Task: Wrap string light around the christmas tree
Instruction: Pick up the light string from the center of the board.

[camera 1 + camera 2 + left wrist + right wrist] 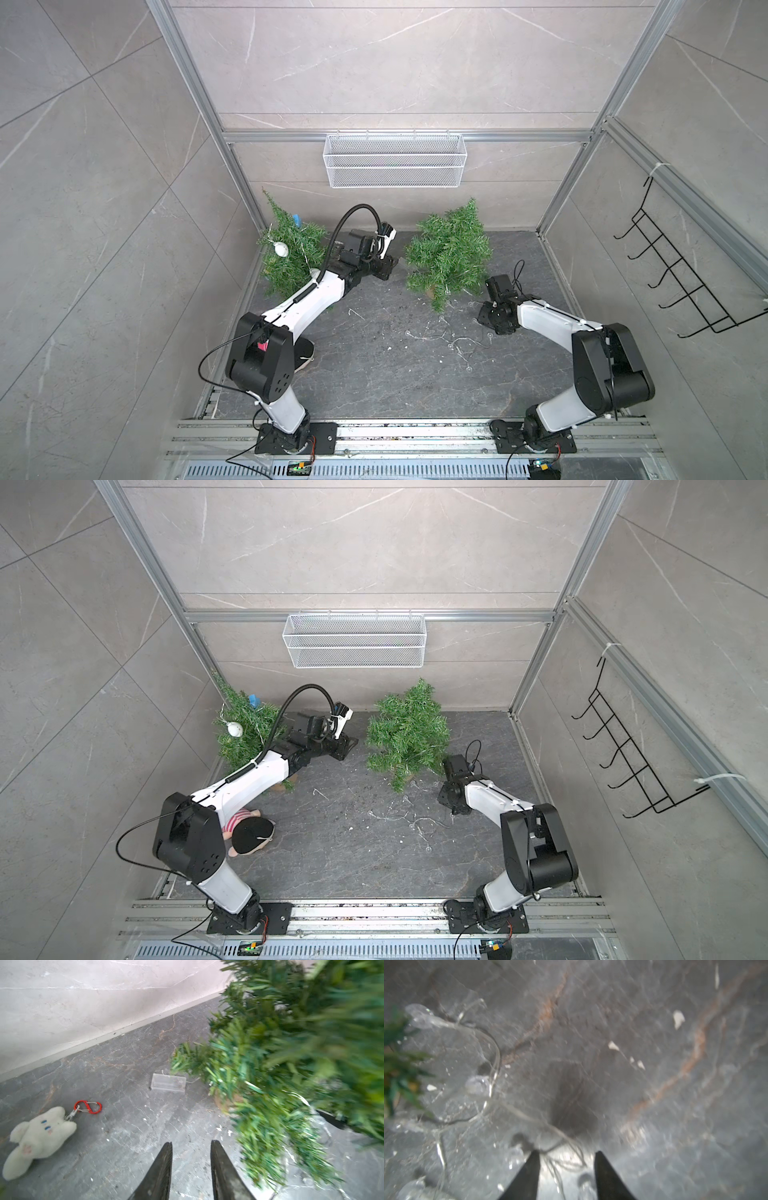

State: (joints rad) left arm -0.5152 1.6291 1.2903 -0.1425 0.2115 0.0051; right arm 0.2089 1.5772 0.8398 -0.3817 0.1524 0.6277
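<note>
Lying loose on the dark stone floor point(374, 374), the string light point(476, 1084) trails in front of the christmas tree point(449, 253), which stands near the floor's far edge. The right gripper point(566, 1152) is low over the tangle with its jaws apart; a strand passes between their tips, not pinched. The left gripper point(191, 1142) hovers released and empty beside the tree's other flank. A clear plastic box point(168, 1082) lies by the trunk, and a second, decorated tree point(291, 253) fills the far left corner.
</note>
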